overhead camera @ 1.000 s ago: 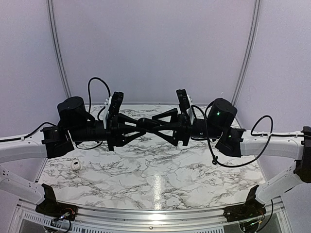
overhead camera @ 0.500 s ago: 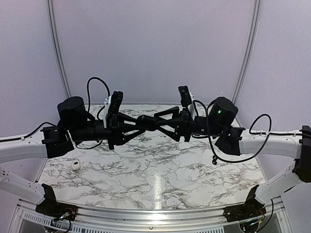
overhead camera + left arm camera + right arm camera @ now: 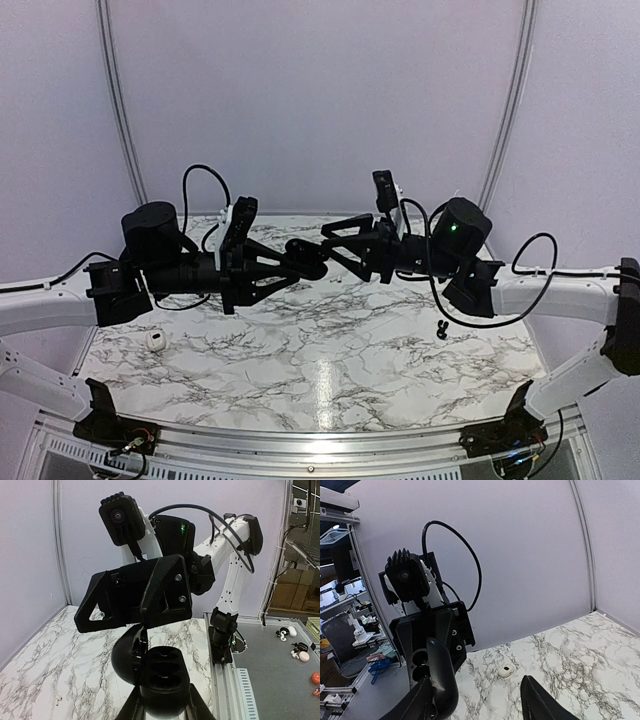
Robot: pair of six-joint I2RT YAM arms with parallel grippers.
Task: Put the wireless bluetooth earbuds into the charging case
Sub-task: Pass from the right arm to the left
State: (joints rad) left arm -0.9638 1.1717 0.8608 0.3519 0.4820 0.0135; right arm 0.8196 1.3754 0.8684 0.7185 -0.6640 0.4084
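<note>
Marble-veined table: above it the left gripper clamps a black rounded charging case; the right gripper gapes empty just beside it. Left wrist: lid hinged open, two wells empty. Right wrist: small white rounded object on the table.

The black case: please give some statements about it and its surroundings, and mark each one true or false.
1. The left fingers hold the black case with its lid open. True.
2. The black case rests on the marble table. False: it is held in the air above it.
3. The right fingers are closed on an earbud. False: they stand open and hold nothing.
4. A small white object lies on the marble table near the left arm. True.
</note>
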